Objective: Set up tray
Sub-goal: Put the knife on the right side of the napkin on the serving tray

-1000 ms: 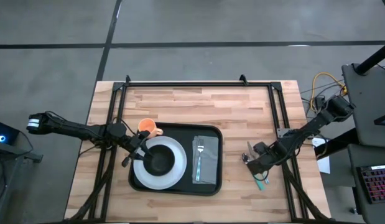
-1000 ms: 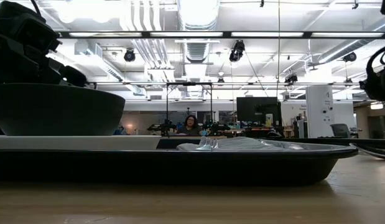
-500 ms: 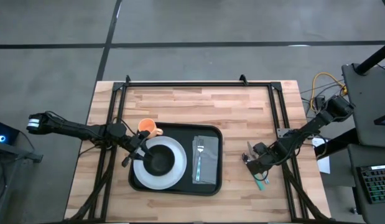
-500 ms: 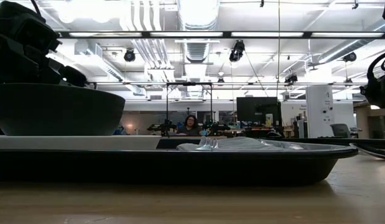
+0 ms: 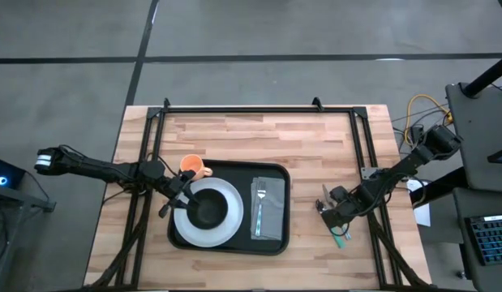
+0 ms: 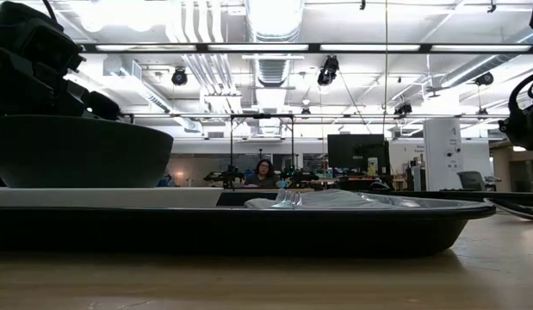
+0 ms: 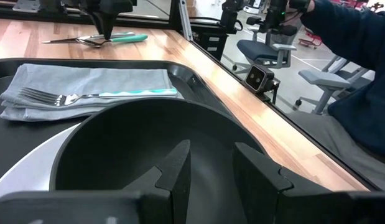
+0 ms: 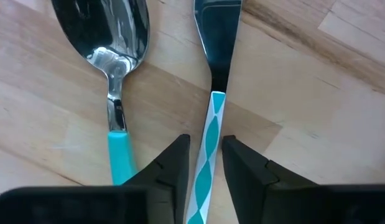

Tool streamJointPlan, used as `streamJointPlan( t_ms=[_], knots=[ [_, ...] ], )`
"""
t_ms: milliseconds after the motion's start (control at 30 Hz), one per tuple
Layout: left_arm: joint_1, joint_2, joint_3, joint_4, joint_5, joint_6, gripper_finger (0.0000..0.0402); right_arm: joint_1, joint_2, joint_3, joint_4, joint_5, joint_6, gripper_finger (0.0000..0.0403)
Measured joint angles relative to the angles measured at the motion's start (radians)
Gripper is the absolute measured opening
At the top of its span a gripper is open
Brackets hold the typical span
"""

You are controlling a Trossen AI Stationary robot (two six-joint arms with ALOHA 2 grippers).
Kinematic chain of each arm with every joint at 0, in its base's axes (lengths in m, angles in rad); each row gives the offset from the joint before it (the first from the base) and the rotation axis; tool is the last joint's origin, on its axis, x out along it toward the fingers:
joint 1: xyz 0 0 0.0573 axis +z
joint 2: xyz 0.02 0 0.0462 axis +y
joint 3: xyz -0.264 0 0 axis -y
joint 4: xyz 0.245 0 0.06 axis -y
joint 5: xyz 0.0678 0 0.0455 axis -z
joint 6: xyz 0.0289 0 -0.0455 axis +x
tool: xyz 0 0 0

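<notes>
Right gripper: the two dark fingers sit on either side of the knife, closing around its teal-and-white patterned handle on the wooden table. A spoon with a solid teal handle lies just beside the knife, apart from it. In the high view this gripper stands at lower right of centre, on bare wood right of the tray.

Left gripper: the fingers are spread a little and sit over the inside of the black bowl. The bowl sits on the white plate.

The tray lies at lower centre of the high view. Its right half holds the grey napkin with a fork on it. An orange cup stands at the tray's upper left corner.
</notes>
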Motion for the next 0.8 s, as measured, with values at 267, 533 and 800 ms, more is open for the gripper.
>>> streamJointPlan(
  t_ms=[267,533,800],
  knots=[
    [0.000,0.000,0.001,0.000,0.000,0.000,0.0099,-0.001,-0.001,-0.001,0.009,-0.014,-0.018,0.0042],
    [0.000,0.000,0.000,0.000,0.000,0.000,0.0099,0.000,-0.001,-0.001,0.006,-0.013,-0.030,0.0018],
    [0.000,0.000,0.001,0.000,0.000,0.000,0.0099,0.000,-0.001,-0.002,0.000,-0.014,0.002,0.0015]
  ],
)
